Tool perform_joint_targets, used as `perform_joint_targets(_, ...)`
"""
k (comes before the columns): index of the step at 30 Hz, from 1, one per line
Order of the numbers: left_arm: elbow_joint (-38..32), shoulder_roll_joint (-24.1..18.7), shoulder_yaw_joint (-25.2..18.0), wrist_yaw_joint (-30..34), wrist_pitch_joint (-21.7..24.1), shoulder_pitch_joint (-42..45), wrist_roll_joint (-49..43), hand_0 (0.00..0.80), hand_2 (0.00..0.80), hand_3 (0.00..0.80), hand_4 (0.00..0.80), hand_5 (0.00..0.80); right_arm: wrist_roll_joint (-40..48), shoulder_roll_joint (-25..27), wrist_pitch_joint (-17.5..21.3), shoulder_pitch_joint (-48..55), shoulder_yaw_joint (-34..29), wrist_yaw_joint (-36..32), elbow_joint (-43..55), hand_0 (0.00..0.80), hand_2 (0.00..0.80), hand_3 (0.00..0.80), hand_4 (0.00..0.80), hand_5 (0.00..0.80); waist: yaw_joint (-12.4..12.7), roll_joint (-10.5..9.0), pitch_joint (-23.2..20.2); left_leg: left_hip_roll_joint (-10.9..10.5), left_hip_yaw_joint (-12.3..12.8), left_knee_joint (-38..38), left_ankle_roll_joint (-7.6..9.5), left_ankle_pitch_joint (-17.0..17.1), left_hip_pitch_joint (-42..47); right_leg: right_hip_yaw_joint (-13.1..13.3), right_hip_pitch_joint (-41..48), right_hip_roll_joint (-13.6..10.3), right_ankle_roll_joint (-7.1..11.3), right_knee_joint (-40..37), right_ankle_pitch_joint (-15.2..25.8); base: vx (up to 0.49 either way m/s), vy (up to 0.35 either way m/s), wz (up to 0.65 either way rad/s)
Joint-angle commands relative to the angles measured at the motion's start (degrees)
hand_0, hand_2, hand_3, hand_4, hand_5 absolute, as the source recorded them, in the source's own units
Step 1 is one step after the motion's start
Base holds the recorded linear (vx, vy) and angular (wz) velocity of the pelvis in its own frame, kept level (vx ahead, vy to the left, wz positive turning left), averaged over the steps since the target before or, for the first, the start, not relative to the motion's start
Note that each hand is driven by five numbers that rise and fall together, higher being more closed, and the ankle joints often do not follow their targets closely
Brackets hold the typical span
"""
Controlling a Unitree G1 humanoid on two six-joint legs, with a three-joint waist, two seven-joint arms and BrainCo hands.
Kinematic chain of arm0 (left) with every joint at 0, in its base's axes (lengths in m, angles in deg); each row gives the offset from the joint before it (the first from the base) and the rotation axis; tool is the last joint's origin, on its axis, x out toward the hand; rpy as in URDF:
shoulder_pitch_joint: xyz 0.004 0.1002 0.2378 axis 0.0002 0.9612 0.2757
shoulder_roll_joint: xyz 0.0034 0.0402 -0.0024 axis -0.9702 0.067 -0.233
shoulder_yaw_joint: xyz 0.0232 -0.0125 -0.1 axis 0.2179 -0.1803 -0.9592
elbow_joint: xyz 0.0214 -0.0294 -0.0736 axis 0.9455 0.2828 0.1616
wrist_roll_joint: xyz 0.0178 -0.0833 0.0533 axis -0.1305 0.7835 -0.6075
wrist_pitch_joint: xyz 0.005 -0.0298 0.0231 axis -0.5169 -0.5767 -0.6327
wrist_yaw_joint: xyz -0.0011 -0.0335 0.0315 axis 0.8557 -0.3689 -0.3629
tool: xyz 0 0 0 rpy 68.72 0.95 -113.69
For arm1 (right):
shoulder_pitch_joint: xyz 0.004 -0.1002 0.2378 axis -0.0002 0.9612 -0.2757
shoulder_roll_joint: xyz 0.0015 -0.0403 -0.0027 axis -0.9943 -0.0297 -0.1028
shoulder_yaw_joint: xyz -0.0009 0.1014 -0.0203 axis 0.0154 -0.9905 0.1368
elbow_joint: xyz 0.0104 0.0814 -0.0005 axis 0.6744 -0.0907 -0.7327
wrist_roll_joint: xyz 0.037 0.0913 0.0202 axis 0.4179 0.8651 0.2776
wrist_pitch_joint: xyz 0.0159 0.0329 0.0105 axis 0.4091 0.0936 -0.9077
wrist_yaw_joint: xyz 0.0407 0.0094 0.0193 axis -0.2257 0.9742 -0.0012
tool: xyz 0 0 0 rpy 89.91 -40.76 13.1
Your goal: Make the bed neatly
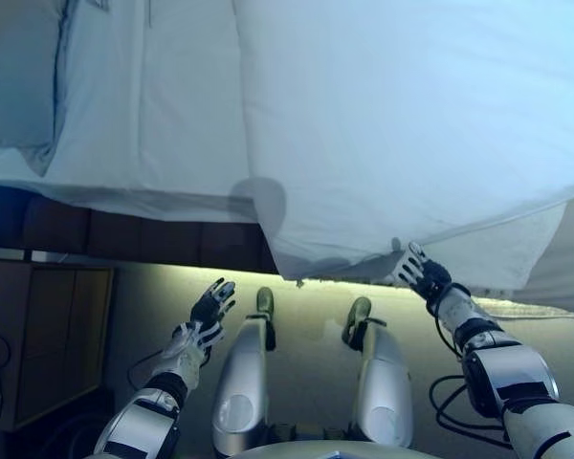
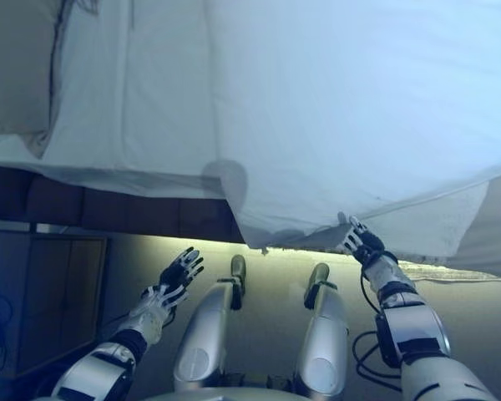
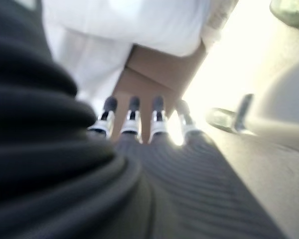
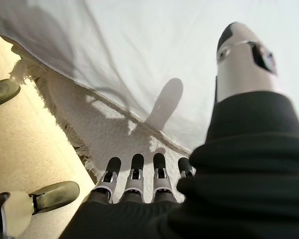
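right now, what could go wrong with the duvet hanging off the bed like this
1. The right robot hand only hovers near the hanging duvet edge with straight fingers, so a pull may slip off.
2. The left robot hand is open and clear of the cloth, so a one-sided tug could skew the duvet.
3. A fringed blanket beneath could drag along.

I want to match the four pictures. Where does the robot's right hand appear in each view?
Left eye view: right hand, lower right, at the hanging edge of the white duvet.
Right eye view: same hand, lower right, at that edge.
Left wrist view: not in it.
Right wrist view: its own fingers along the bottom, against a fringed blanket.
Shared landmark: the white duvet.
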Motion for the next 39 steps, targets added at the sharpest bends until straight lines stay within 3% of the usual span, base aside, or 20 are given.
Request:
perform_joint_targets(1,-5.1,-1.3,-0.2,-1.3,2.3,2.0,3.3,0.000,0.000,0.000,0.000,0.000,1.6,4.7,1.3,-1.2,0.4,-0.7,1.9,0.000,0.000,0.000,0.000,0.000,0.7,0.03,-0.5,0.9,-0.1,10.4,2.67,-5.7,-3.9,4.0,-0.1,0.0,1.21,-0.3,3.1,0.008,0.025,0.04)
perform_joint_targets(14,-8.1,-3.2,-2.3,-0.2,3.1,7.6,5.3,0.000,0.000,0.000,0.000,0.000,0.3,11.3,2.2,-8.4,1.4,-5.2,6.2,0.000,0.000,0.000,0.000,0.000,1.5,1.54,-1.1,1.5,-0.8,18.6,3.33,-8.6,-9.4,5.6,-7.0,-0.1,-0.27,9.2,0.2,0.004,0.023,0.01)
perform_joint_targets(21,-8.5,-3.9,-3.0,0.9,2.5,10.2,5.0,0.000,0.000,0.000,0.000,0.000,0.4,13.2,2.0,-9.6,1.2,-6.3,9.0,0.000,0.000,0.000,0.000,0.000,1.8,1.33,-1.8,1.9,-0.8,19.3,3.19,-8.8,-8.7,5.8,-6.4,0.0,-0.55,9.8,0.1,0.047,0.023,-0.01)
perform_joint_targets(29,-6.3,-3.7,-3.4,2.7,2.3,12.7,3.6,0.000,0.000,0.000,0.000,0.000,-0.7,12.9,2.0,-7.7,1.2,-8.7,10.2,0.000,0.000,0.000,0.000,0.000,2.0,0.27,-3.2,2.5,-0.3,15.9,2.49,-6.6,-3.3,5.0,-0.7,0.1,-0.30,5.5,1.1,0.064,0.023,-0.04)
perform_joint_targets(30,-6.3,-3.8,-3.4,2.8,2.3,12.8,3.6,0.000,0.000,0.000,0.000,0.000,-0.8,13.0,2.4,-7.5,1.0,-9.1,10.2,0.091,0.091,0.091,0.091,0.091,2.0,0.18,-3.2,2.6,-0.2,15.6,2.43,-6.5,-2.8,4.9,-0.1,0.0,-0.24,5.1,1.1,0.052,0.013,-0.07)
perform_joint_targets(32,-6.2,-3.7,-3.5,2.9,2.1,13.1,3.3,0.000,0.000,0.000,0.000,0.000,-0.6,12.9,3.6,-6.9,0.8,-9.5,10.7,0.769,0.769,0.769,0.769,0.769,2.0,-0.05,-3.6,2.8,0.0,15.0,2.37,-6.5,-1.6,4.7,1.1,-0.2,-0.14,4.5,1.2,0.051,0.012,-0.07)
perform_joint_targets(33,-6.1,-3.7,-3.6,2.9,2.1,13.2,3.3,0.000,0.000,0.000,0.000,0.000,-0.8,12.7,3.7,-6.6,0.6,-9.7,11.0,0.800,0.800,0.800,0.800,0.800,2.0,-0.15,-3.7,2.9,0.0,14.8,2.33,-6.4,-1.1,4.6,1.7,-0.3,-0.09,4.2,1.2,0.058,0.014,-0.07)
perform_joint_targets(39,-5.4,-3.9,-4.2,3.7,1.9,14.0,2.9,0.000,0.000,0.000,0.000,0.000,-0.1,12.2,3.7,-5.0,0.1,-12.3,12.3,0.800,0.800,0.800,0.800,0.800,2.1,-0.76,-4.6,3.3,0.3,13.4,2.17,-6.6,1.9,4.2,5.0,-0.7,0.19,2.7,1.1,0.062,0.007,-0.05)
